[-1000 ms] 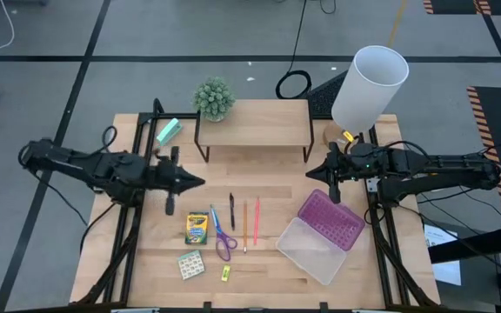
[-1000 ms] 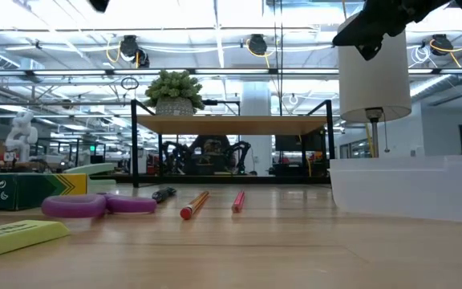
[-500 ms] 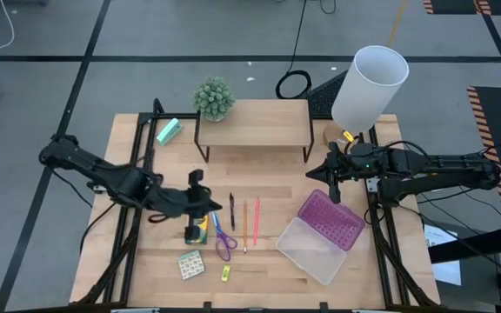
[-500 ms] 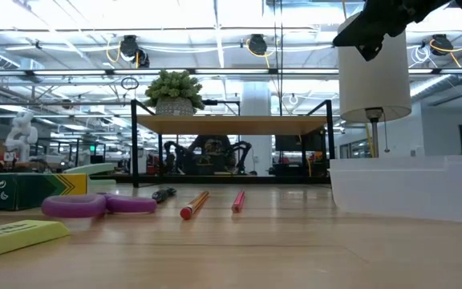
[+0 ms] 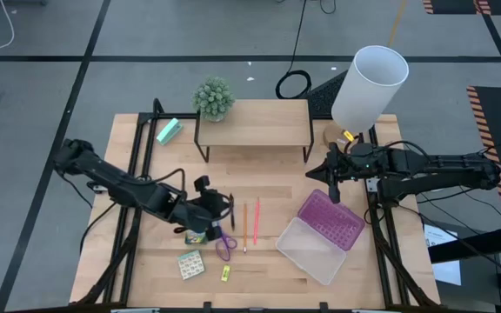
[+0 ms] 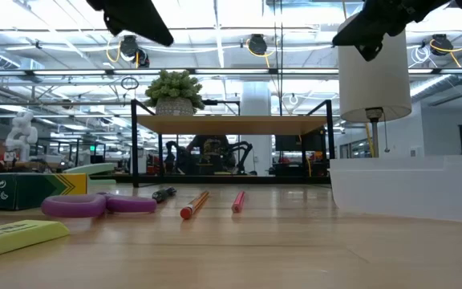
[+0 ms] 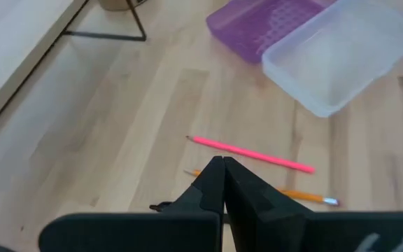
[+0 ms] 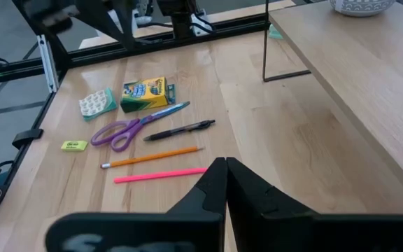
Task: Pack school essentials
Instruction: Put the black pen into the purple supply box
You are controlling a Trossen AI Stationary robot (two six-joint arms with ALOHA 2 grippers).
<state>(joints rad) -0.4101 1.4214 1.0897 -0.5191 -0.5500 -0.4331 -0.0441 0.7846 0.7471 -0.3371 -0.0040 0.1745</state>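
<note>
The school essentials lie on the table's near middle: crayon box (image 8: 145, 93), purple-handled scissors (image 8: 128, 126), black pen (image 8: 180, 129), orange pencil (image 5: 244, 226), pink pencil (image 5: 257, 220), card pack (image 5: 190, 264) and a tiny yellow piece (image 5: 225, 274). My left gripper (image 5: 229, 209) hovers shut above the crayon box and pen, well clear of them, as the low view shows (image 6: 135, 16). In its wrist view the shut fingers (image 7: 222, 171) stand over the pencils. My right gripper (image 5: 333, 184) waits shut, high over the table's right side beside the purple lid.
A clear box (image 5: 311, 250) and its purple lid (image 5: 330, 219) lie open at the right. A wooden shelf (image 5: 255, 122) with a plant (image 5: 214, 97) stands at the back. A white lamp (image 5: 369, 85) rises at the back right, and a mint-green block (image 5: 169, 131) lies at the back left.
My left gripper has swung from over the table's left side toward the right and the near edge, and now hangs above the crayon box and pen. Nothing on the table has moved.
</note>
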